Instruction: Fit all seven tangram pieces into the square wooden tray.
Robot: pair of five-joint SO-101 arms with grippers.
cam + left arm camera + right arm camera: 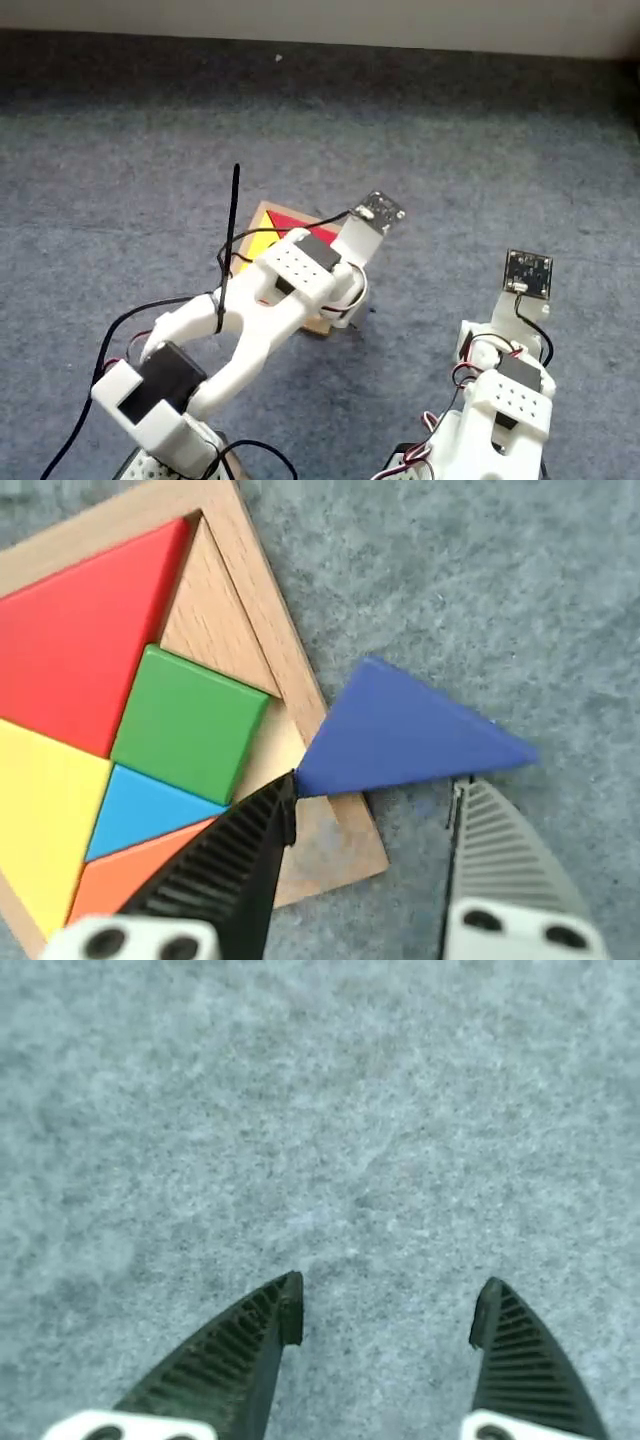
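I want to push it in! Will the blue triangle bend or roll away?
Probably stiff: the blue triangle looks like a solid flat block. It likely won't roll, having straight edges. It may rock or slide, since it lies across the rim of the wooden tray.

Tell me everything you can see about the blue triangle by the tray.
The blue triangle is a flat, matte, evenly coloured piece that looks like painted wood. It is not in a slot: one corner overlaps the rim of the wooden tray, and the rest lies over the grey carpet. The left arm's jaws stand open behind it, the black tip at that corner and the pale tip near the facing edge.
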